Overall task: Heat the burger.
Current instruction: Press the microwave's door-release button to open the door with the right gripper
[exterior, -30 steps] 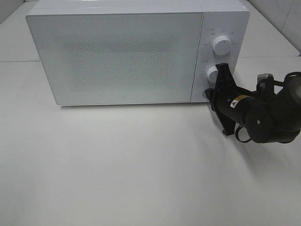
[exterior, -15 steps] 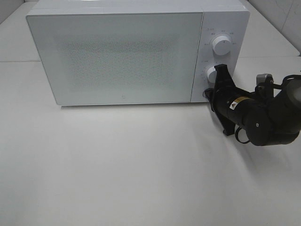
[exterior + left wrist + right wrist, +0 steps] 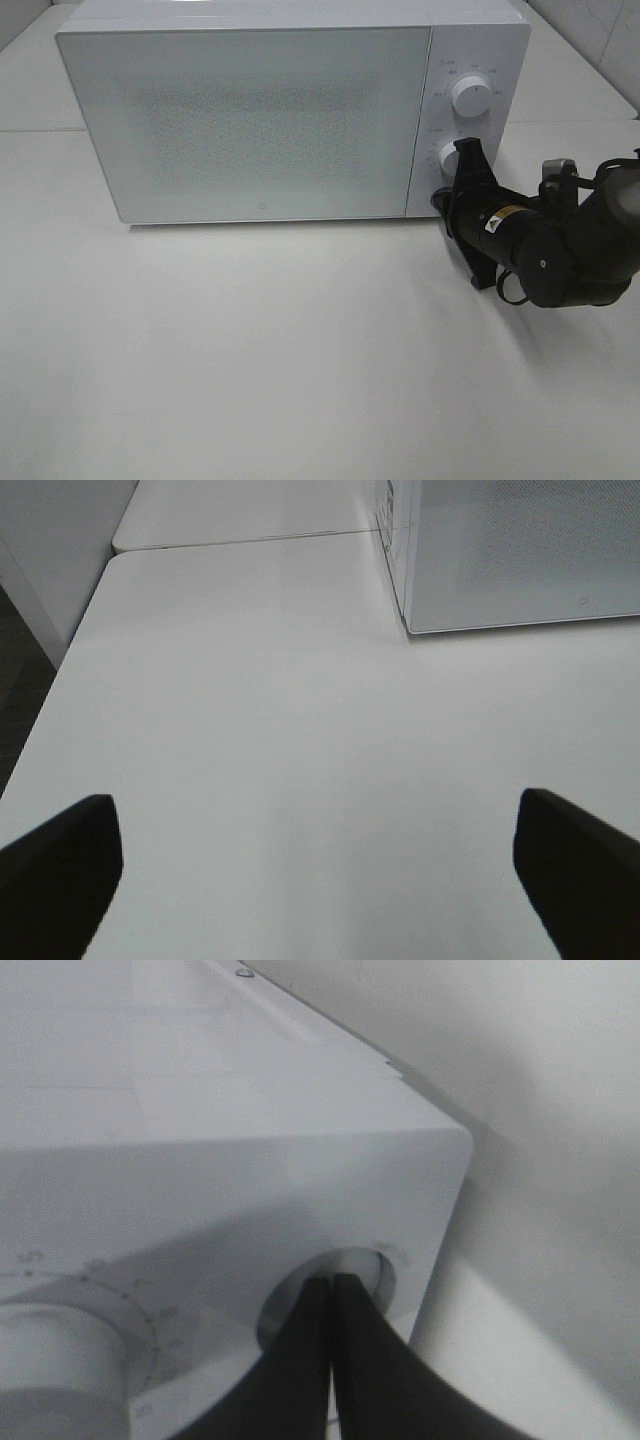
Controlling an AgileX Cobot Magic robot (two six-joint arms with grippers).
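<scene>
Exterior high view: your white microwave [image 3: 480, 40] stands at the back of a white table [image 3: 250, 350], its speckled door [image 3: 240, 120] shut, and a pale tiled wall [image 3: 610, 40] rises behind its right corner. A seam [image 3: 40, 130] between tabletops runs off from the microwave's left side. Left wrist view: dark floor [image 3: 15, 700] shows past the table edge, well to the left of the microwave.

Your right gripper [image 3: 331, 1290] has its jaws pressed together, their tips against the round button [image 3: 372, 1265] at the foot of the microwave's control panel, just below the lower knob [image 3: 450, 158]; it carries nothing. Your left gripper [image 3: 320, 880] hangs with its jaws spread wide above the table, before the microwave's left front corner, holding nothing.

No view shows the burger; you cannot tell whether it sits behind the microwave's door.
</scene>
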